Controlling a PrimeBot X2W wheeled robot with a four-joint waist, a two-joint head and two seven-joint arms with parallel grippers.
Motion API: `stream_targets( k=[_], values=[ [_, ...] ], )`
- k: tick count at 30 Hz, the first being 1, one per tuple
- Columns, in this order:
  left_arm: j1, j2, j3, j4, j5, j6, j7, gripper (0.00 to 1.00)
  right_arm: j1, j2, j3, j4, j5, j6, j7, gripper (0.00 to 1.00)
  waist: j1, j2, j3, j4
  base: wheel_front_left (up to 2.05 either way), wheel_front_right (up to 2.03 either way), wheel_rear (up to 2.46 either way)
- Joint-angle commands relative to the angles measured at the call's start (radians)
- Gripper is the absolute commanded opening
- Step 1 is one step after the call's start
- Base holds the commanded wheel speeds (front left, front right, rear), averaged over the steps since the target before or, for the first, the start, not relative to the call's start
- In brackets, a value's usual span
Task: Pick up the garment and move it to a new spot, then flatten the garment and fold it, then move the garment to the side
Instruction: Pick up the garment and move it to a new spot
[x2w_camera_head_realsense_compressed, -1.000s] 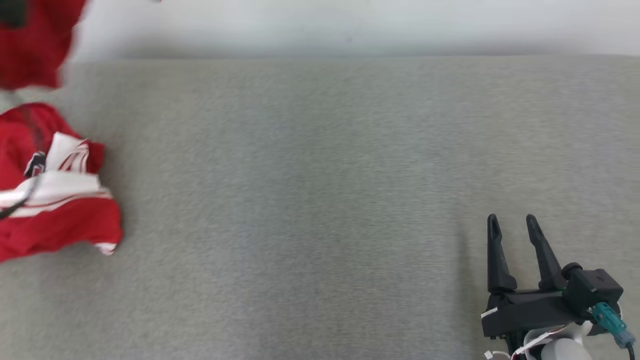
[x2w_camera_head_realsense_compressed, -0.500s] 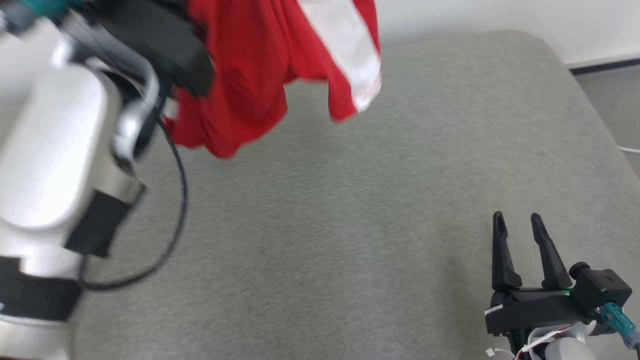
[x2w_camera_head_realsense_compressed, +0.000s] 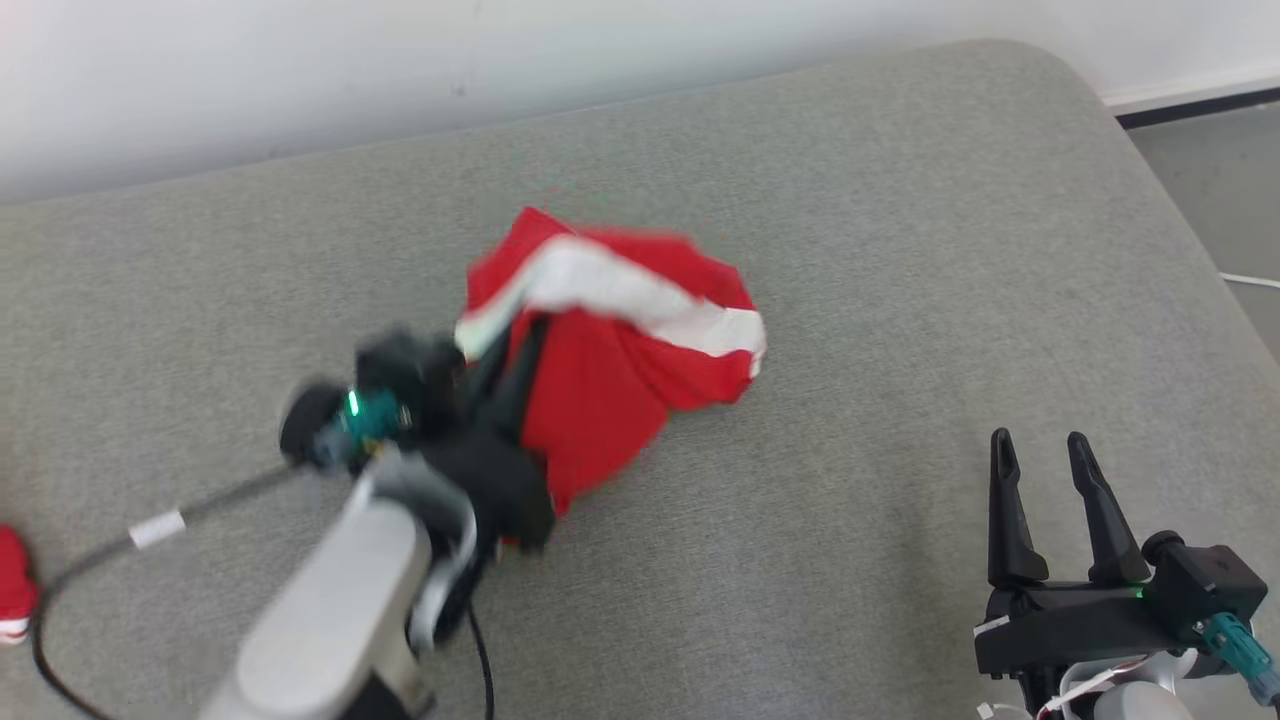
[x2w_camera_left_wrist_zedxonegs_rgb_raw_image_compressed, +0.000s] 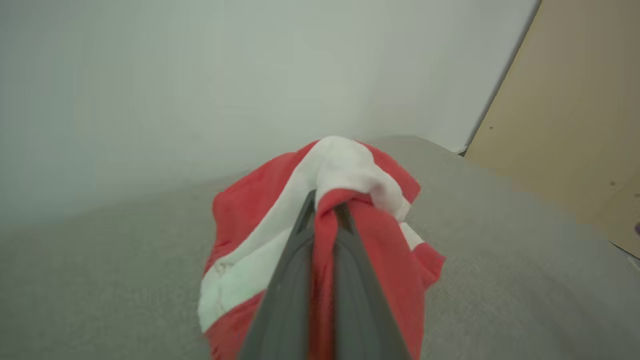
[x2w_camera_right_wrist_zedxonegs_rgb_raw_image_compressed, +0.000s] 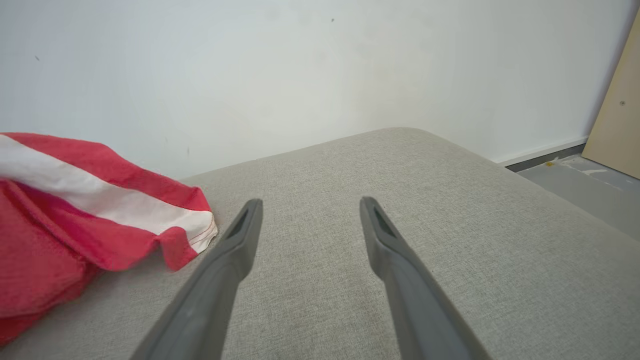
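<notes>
Red garment bunched in the left gripper near the middle of the grey table.

The left fingers are clenched on a fold of red cloth (the left wrist view shows it pinched between the tips), and the rest hangs in a crumpled lump with a white stripe across its top, low over the centre of the frame. The right gripper waits at the lower right with its fingers spread and nothing in them, well apart from the cloth. To place it well, I would lower the lump until it rests on the table before letting go, choosing a spot with bare surface on every side for flattening. The striped edge facing the right gripper looks like the easiest corner to take next.
</notes>
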Motion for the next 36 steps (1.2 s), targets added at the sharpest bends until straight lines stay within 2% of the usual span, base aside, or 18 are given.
stream_targets(
  k=[1,7,8,9,12,18,25,30,33,36],
  values=[
    [0.07,-0.007,-0.016,0.02,-0.011,0.001,-0.019,0.0,0.003,-0.001,-0.001,0.004,-0.006,0.001,-0.001,1.0,0.0001,0.0,-0.006,0.022,0.0,0.0,0.0],
    [0.185,-0.03,-0.074,0.061,-0.009,-0.012,-0.034,0.0,0.009,-0.001,0.004,0.014,-0.019,0.001,-0.001,1.0,0.0001,0.0,-0.024,0.058,0.0,0.0,0.0],
    [0.196,-0.037,-0.083,0.062,-0.002,-0.013,-0.044,0.25,0.01,-0.001,0.003,0.014,-0.021,0.001,-0.001,1.0,0.0001,0.0,-0.03,0.067,0.0,0.0,0.0],
    [0.207,-0.046,-0.09,0.065,-0.004,-0.012,-0.049,1.0,0.012,-0.001,0.0,0.015,-0.025,0.001,-0.001,1.0,0.0001,0.0,-0.036,0.076,0.0,0.0,0.0],
    [0.223,-0.062,-0.102,0.052,0.0,-0.012,-0.077,1.0,0.022,-0.001,0.0,0.019,-0.036,0.001,-0.001,1.0,0.0001,0.0,-0.058,0.101,0.0,0.0,0.0],
    [0.246,-0.049,-0.07,-0.022,-0.018,0.003,-0.118,1.0,0.046,-0.001,0.0,0.024,-0.044,0.001,-0.001,1.0,0.0001,0.0,-0.111,0.153,0.0,0.0,0.0],
    [0.336,0.052,0.078,-0.126,-0.023,0.067,-0.159,1.0,0.07,-0.001,-0.002,0.028,-0.053,0.001,-0.001,1.0,0.0001,0.0,-0.163,0.217,0.0,0.0,0.0],
    [0.434,0.11,0.198,-0.2,0.021,0.103,-0.161,1.0,0.088,-0.001,-0.002,0.029,-0.049,0.001,-0.001,1.0,0.0001,0.0,-0.19,0.25,0.0,0.0,0.0],
    [0.513,0.109,0.283,-0.268,0.064,0.113,-0.162,1.0,0.088,-0.001,0.008,0.032,-0.039,0.001,-0.001,1.0,0.0001,0.0,-0.2,0.26,0.0,0.0,0.0],
    [0.599,0.099,0.354,-0.325,0.104,0.101,-0.162,1.0,0.097,-0.001,0.015,0.032,-0.027,0.001,-0.001,1.0,0.0001,0.0,-0.21,0.265,0.0,0.0,0.0]
  ],
)
